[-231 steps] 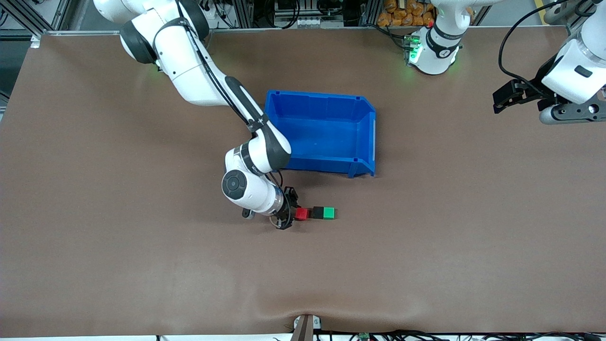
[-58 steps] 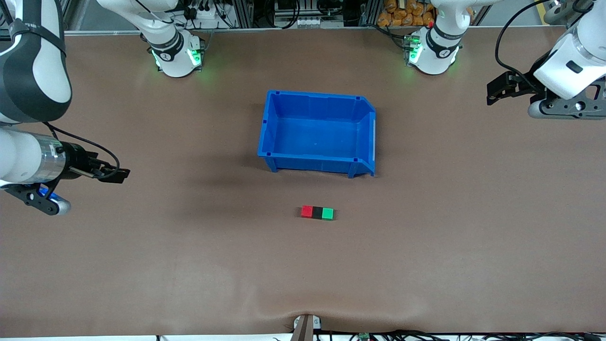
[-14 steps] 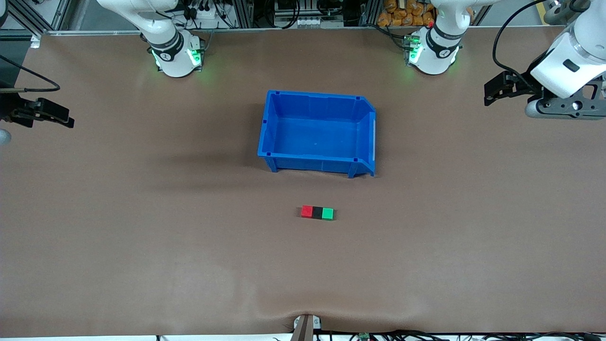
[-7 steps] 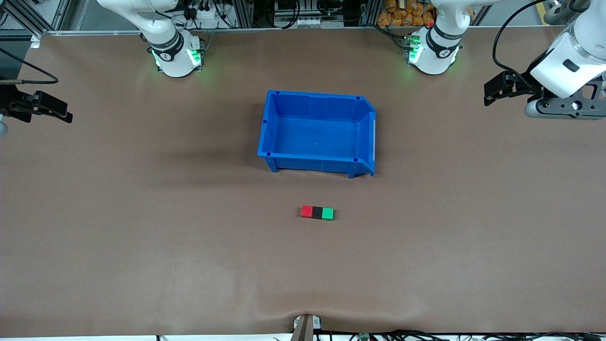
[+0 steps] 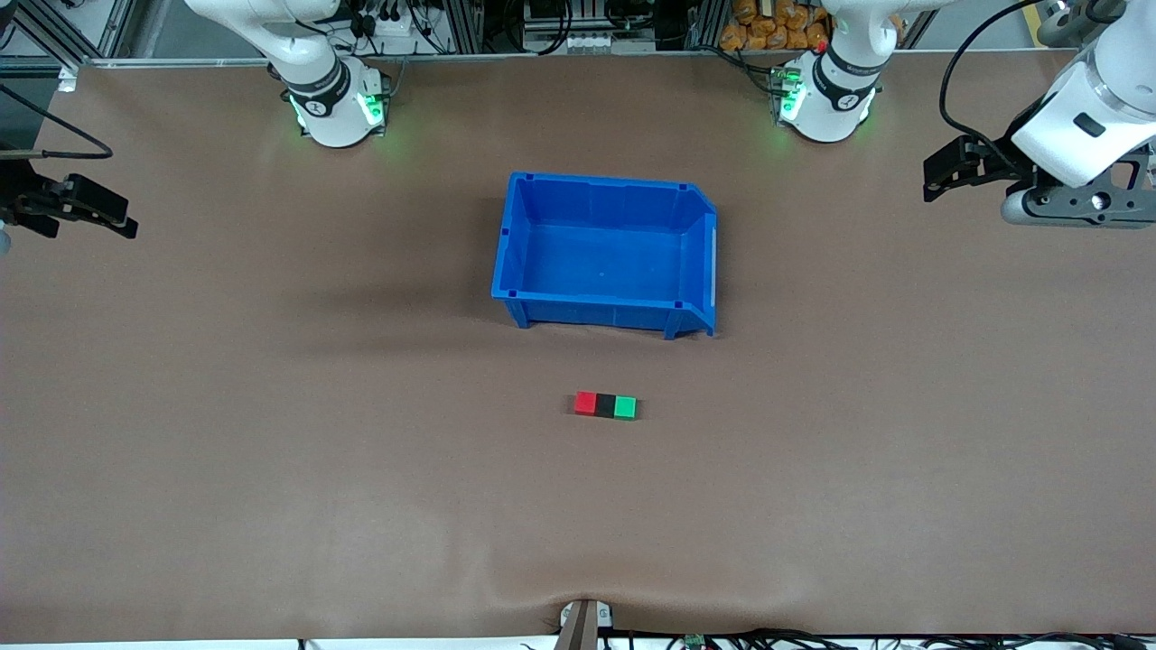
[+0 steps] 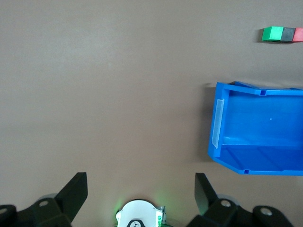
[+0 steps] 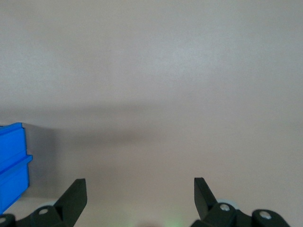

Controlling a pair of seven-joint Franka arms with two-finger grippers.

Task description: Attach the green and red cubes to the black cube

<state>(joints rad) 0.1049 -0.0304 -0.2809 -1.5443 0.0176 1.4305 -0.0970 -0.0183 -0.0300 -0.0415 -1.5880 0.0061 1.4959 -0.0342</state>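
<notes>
**Three cubes in a row, both arms parked out at the table ends**

Starting nearest the front camera: the red cube (image 5: 585, 403), black cube (image 5: 604, 405) and green cube (image 5: 625, 407) sit on the brown table (image 5: 271, 506) in one tight line, black in the middle, red touching it on the side toward the right arm's end and green touching it on the side toward the left arm's end. No gaps that I can see, so to me the joining looks done.

Handling guess: small, hard-edged blocks, probably light and stiff, nothing fragile. The catch is that a row like this could pivot or come apart if nudged from one end. If I had to lift it, I'd pinch the black one across its two free side faces, or squeeze the whole row lengthwise from the red and green ends.

Farther from the camera is the blue bin (image 5: 700, 262), nothing in it, well apart from the cubes.

Farther out still, the left gripper (image 5: 948, 176) hangs over the table's left-arm end with its fingers (image 6: 75, 189) spread wide and nothing between them. The right gripper (image 5: 95, 212) hangs over the right-arm end, likewise wide apart, holding nothing. Both arms look to be just waiting.
</notes>
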